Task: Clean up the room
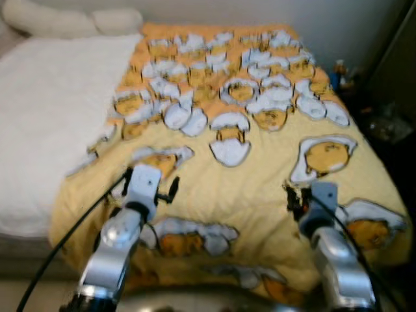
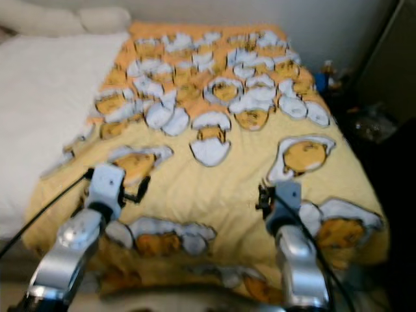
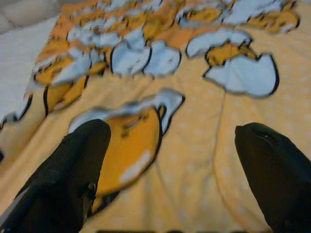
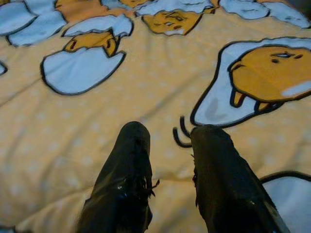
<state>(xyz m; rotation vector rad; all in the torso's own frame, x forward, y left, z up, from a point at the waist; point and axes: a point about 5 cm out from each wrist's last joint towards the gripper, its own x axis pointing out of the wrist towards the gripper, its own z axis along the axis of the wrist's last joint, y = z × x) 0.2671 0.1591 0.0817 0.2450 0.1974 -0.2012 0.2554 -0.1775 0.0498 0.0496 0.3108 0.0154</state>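
My read: bed-tidying part mostly done, yellow blanket (image 1: 260, 188) spread flat over bed (image 1: 45, 117), reaching foot edge; small ripples left, pillows (image 1: 71, 21) at head. Left end effector (image 3: 170, 165) spread wide above blanket near left edge, grasping nothing. Right end effector (image 4: 167, 160) nearly closed, narrow gap, empty, above blanket. Clutter (image 1: 380, 123) beside bed dark, blurred, can't identify; rest of room cut off

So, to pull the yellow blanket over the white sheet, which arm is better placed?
Probably left. The left gripper hovers open over the yellow blanket near its edge by the white sheet. The right gripper is farther away.
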